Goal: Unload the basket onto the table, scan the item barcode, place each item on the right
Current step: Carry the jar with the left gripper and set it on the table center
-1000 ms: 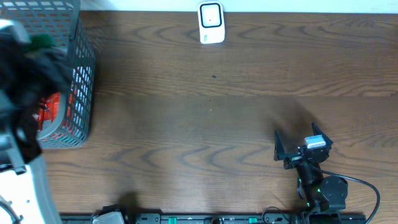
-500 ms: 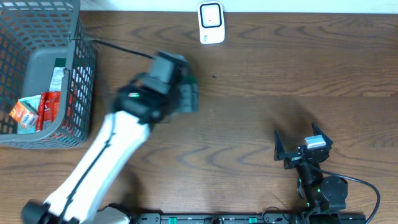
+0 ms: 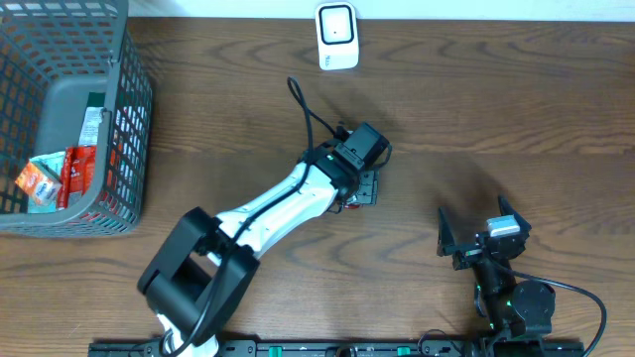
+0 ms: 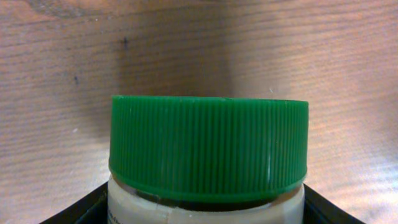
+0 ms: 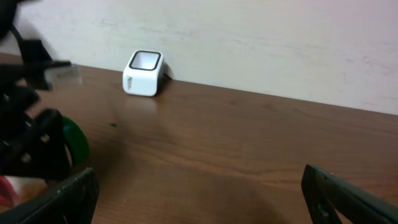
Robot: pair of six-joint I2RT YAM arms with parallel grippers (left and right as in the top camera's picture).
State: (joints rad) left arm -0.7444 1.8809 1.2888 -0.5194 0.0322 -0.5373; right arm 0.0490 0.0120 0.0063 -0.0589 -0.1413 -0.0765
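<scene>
Right gripper [image 3: 474,233]: Nearest my side of the table [image 3: 496,119], it has its jaws spread as wide as they go, with nothing between them.
Left gripper [image 3: 363,177]: The arm reaches out to mid-table. In the wrist view I see the dark fingers [image 4: 74,211] flanking a jar on both sides, part-way open and closed on it.
Green-capped jar [image 4: 208,149]: It sits in the left gripper's hold at the middle of the table, with a ribbed green screw cap over a pale body. I cannot tell whether it is touching the wood.
Wire basket [image 3: 134,129]: It stands at the far left edge, well apart from both arms, with red packets [image 3: 74,174] lying in its bottom.
Barcode scanner [image 3: 337,37]: The small white unit stands upright at the far edge by the wall, well beyond the jar.
</scene>
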